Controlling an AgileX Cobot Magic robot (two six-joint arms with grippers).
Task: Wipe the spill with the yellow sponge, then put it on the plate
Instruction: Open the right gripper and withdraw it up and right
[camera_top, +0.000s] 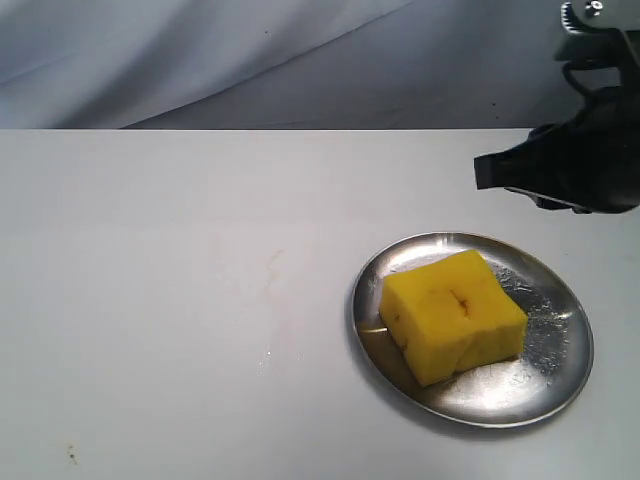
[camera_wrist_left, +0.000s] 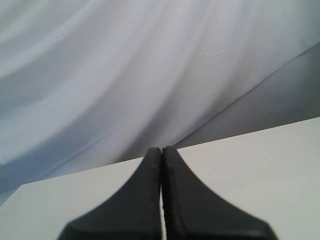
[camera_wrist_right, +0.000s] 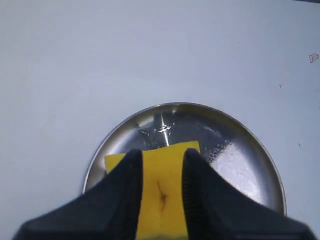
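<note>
The yellow sponge (camera_top: 452, 315) lies on the silver plate (camera_top: 545, 390) at the right front of the table. My right gripper (camera_top: 490, 172) hangs in the air behind and above the plate, clear of the sponge. In the right wrist view its fingers stand apart, open (camera_wrist_right: 162, 155), and the sponge (camera_wrist_right: 162, 192) shows far below through the gap, resting on the plate (camera_wrist_right: 245, 160). No amber puddle shows; only a faint reddish smear (camera_top: 270, 272) marks the table left of the plate. My left gripper (camera_wrist_left: 161, 150) is shut on nothing and is out of the exterior view.
The white table (camera_top: 150, 300) ends at a far edge, with a pale cloth backdrop (camera_top: 250, 60) behind it. A small dark speck (camera_top: 71, 456) sits near the front left corner.
</note>
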